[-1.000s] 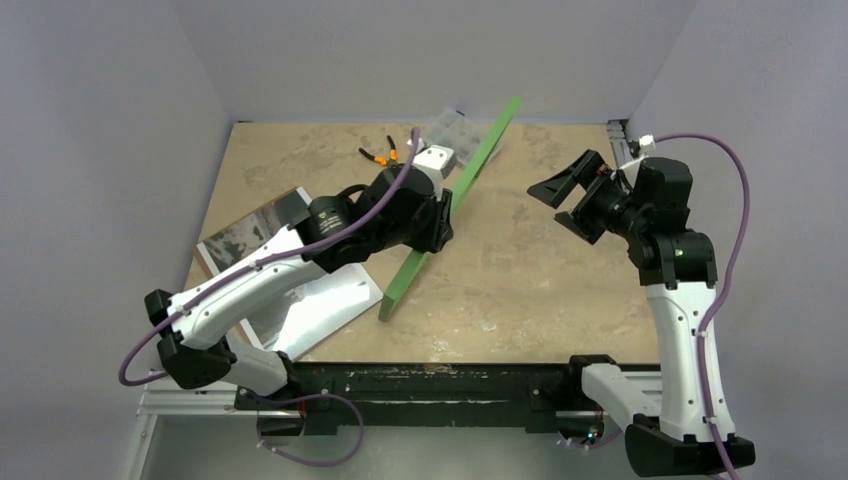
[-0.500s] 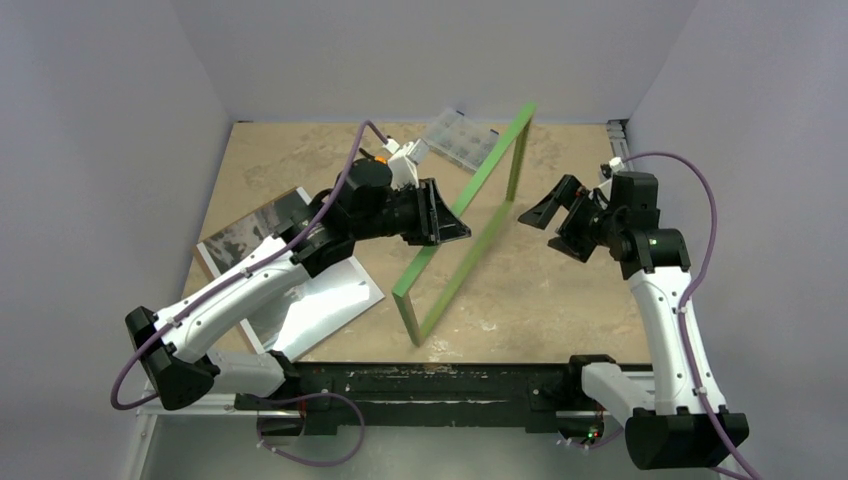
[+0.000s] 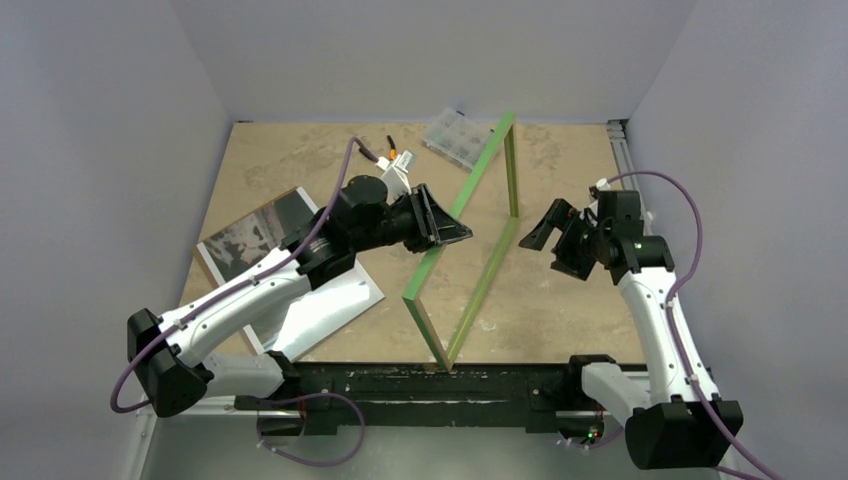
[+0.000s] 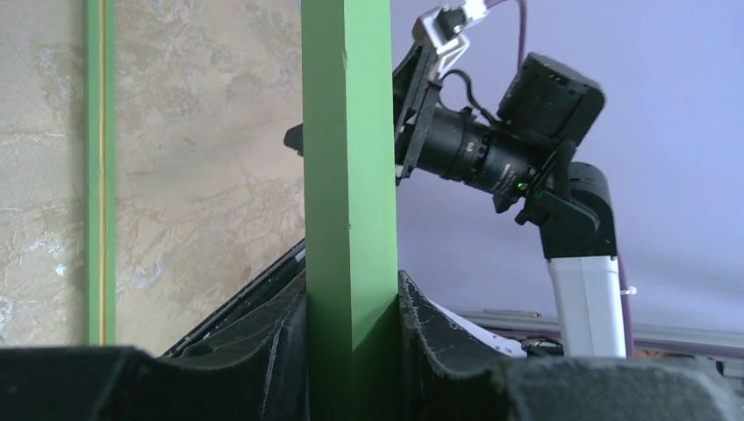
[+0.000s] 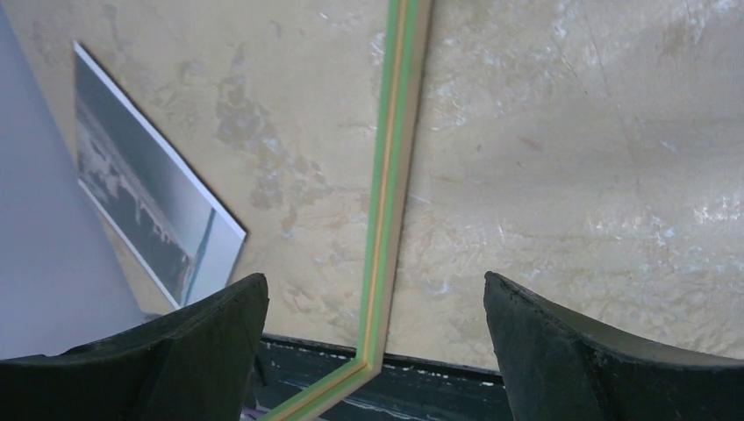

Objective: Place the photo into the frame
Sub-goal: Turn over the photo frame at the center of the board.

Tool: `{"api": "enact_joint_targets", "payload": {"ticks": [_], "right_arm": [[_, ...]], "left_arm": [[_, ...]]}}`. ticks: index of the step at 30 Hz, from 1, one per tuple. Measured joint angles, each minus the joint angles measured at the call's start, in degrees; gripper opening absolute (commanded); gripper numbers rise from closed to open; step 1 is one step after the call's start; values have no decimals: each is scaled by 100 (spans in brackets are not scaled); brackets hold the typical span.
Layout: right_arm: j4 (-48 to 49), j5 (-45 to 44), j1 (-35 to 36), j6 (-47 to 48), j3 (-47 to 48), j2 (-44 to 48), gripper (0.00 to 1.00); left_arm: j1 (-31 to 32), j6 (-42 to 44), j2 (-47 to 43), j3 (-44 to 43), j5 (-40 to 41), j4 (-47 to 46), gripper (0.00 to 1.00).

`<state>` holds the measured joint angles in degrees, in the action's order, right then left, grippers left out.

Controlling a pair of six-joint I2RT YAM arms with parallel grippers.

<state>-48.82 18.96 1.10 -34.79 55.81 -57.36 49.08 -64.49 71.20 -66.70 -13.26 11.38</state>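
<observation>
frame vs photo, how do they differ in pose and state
The frame is raised on edge, tilted; the photo lies flat on the table. The frame is clamped in the left tool; the photo is in neither tool. The frame is a green open outline; the photo is a grey-and-white print. Both are rectangular.

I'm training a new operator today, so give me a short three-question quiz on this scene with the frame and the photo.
1. True or false: the frame lies flat.
2. Which jaws clamp it? A the left jaws, B the right jaws, C both.
3. Where is the photo?
Key: 1 false, it is held up on edge. 2 A. 3 Lying on the left side of the table, outside the frame.
</observation>
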Motion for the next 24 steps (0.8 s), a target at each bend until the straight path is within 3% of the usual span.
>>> {"api": "enact_joint_targets", "payload": {"ticks": [14, 24], "right_arm": [[719, 37, 2, 0, -1532, -529, 79], [1292, 153, 105, -42, -1886, -752, 72]], "left_arm": [[11, -223, -55, 284, 522, -190, 0], [22, -240, 503, -59, 691, -229, 2]]}}
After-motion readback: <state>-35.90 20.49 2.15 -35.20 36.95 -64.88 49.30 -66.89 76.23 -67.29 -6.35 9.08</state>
